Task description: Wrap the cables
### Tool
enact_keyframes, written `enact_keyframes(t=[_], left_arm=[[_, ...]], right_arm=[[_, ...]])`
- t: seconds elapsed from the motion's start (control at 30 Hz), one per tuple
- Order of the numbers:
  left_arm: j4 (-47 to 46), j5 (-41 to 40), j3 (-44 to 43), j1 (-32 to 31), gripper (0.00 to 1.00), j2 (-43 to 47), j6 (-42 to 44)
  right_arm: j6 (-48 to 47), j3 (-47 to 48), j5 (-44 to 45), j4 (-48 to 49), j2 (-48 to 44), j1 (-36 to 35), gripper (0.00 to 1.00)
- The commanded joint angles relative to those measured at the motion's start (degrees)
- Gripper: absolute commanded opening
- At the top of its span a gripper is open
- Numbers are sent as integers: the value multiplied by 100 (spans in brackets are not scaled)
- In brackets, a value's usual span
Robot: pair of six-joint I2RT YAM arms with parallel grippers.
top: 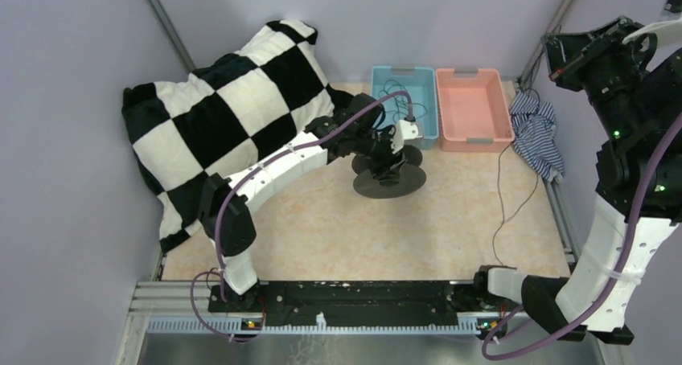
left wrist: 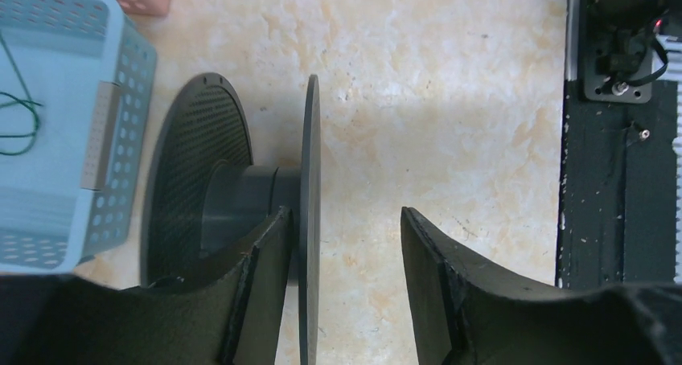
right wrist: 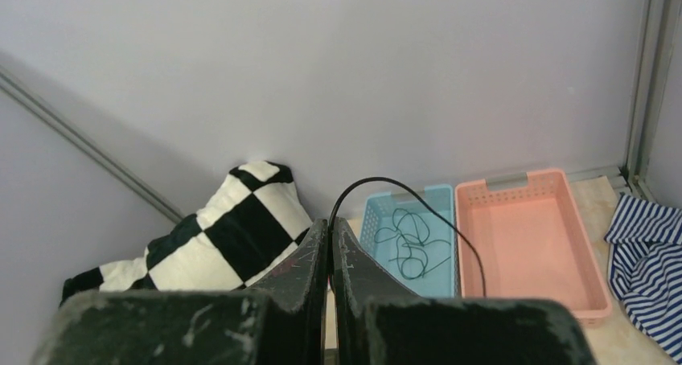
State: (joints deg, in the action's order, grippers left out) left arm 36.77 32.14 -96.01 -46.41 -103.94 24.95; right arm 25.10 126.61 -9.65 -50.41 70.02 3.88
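A dark round spool [top: 388,180] lies on the table in front of the bins. My left gripper [top: 392,162] is open over it. In the left wrist view the gripper [left wrist: 346,220] straddles one thin flange [left wrist: 310,164]: one finger sits between the flanges by the hub [left wrist: 241,200], the other outside. My right gripper [top: 556,55] is raised high at the back right. It [right wrist: 330,223] is shut on a thin black cable [right wrist: 418,196] that arcs out of it and hangs to the table [top: 499,190]. Another thin cable [right wrist: 410,244] lies coiled in the blue bin [top: 426,120].
A pink bin [top: 474,108] stands right of the blue one. A striped cloth [top: 535,132] lies at the back right. A black-and-white checked pillow [top: 233,116] fills the back left. Metal frame rails run along the table's right [top: 563,212] and near edges.
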Motion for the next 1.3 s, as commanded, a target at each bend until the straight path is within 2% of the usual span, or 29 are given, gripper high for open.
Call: enact_keyframes(t=[0.0,0.07,0.2,0.33,0.4,0.47,0.6,0.8,0.87,1.0,1.13,1.2,1.27], left_arm=[[-358,174,-271,-20,60,523,-211],[-379,168,-261,-21,61,554,-217],[-343,184,-319,-19,61,605,-253],[-229,190,-547,-18,61,710,-364],[-220,64,-710,-23,67,829,-558],[-299,-181,-871,-21,73,1006,-886],[-458,-490,-1154,109,76,1193,-1870],[-1062,-33,-991,296,77,1332,-3428],[-1221,-10,-852,291,76,1363,-3707],[-1249,-525,-563,299,79,1609,-3728],[-1255,-963,-119,321,81,1901,-3890],[-1240,-1222,331,397,81,2062,-4081],[-1192,-1414,779,517,80,2178,-4267]], right_arm=[[124,180,-362,-169,-274,-18,0],[144,-200,-401,-186,-442,-19,0],[214,-1689,-462,-81,-940,-12,0],[260,-2798,-639,-88,-1353,-16,0],[201,-3176,-782,-132,-1470,-13,0],[113,-3547,-1109,-153,-1485,-12,0],[104,-4155,-2213,3,-1318,-23,0],[201,-4421,-2333,109,-1400,-62,0],[102,-4423,-2278,-88,-1489,-67,0],[-143,-4332,-2158,-580,-1906,-71,0],[-376,-4323,-1671,-1342,-2147,-68,0],[-452,-4405,-1166,-1614,-2298,-70,0],[-421,-4378,-247,-1926,-2355,-66,0]])
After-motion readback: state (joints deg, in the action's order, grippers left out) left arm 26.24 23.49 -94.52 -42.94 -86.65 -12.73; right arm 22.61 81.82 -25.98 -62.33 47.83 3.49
